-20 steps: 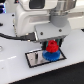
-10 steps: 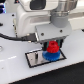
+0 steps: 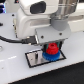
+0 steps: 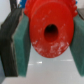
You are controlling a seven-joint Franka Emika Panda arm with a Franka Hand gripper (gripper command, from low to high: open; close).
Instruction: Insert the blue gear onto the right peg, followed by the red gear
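The blue gear already sits low on the plate, in the place where the right peg should stand, so the first half of the task looks done. The peg itself is hidden under the gears and cannot be confirmed.

The red gear is directly above the blue one, pinched by the end effector. In the wrist view the two pads press against opposite sides of the red gear, and its centre bore shows as a dark hole. What is left, by this reading, is to seat the red gear fully and let go. Whether its bore is already over the peg, or whether it touches the blue gear, cannot be told from the blurred exterior view.

The gears occupy the end of the plate toward the exterior view's right, close to its black edge. The rest of the plate, toward the exterior view's left, is grey with a dark upright peg on it, and white worktop lies around it. A black cable runs in from the exterior view's left, well apart from the gears. Straight up looks like the freest way out for the arm.
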